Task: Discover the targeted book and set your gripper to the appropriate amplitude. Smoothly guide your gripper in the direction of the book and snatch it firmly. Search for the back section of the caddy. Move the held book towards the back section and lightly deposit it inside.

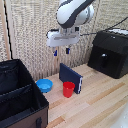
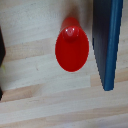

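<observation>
Table (image 1: 100, 100) of pale wood planks.

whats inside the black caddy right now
The caddy shows only black fabric walls and dividers; nothing is seen in it. The floors of its compartments are dark and partly hidden by the walls, so small items cannot be ruled out. The book stands outside.

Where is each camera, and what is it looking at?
Exterior view: off the arm, above table height, looking at the book, red cup, blue bowl, caddy; shows the white arm and pincer.
Wrist view: on the wrist, looking straight down; no pincer visible.
Shared: book and red cup.
</observation>
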### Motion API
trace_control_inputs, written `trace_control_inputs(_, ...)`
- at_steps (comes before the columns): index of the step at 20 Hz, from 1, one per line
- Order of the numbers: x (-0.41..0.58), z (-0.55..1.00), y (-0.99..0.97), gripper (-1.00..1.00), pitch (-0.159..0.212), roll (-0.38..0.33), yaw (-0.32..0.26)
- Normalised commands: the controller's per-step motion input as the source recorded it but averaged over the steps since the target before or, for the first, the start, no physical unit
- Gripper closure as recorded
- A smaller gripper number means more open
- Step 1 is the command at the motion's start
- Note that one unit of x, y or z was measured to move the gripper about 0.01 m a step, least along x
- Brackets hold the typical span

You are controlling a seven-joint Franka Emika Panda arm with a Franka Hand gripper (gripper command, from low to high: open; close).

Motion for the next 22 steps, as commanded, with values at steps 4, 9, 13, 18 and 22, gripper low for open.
trace_control_inputs(4, 0.105, -0.03, -0.58, -1.00, 0.000, 0.084, 0.000)
trace_control_inputs(9, 0.141, -0.10, -0.71, -1.00, 0.000, 0.104, 0.000)
trace_control_inputs(13, 0.139, -0.20, -0.49, -1.00, 0.001, 0.065, 0.002)
trace_control_inputs(18, 0.134, -0.32, -0.08, -1.00, 0.026, -0.004, 0.036)
trace_control_inputs(22, 0.181, -0.40, -0.08, -1.00, 0.047, -0.004, 0.043)
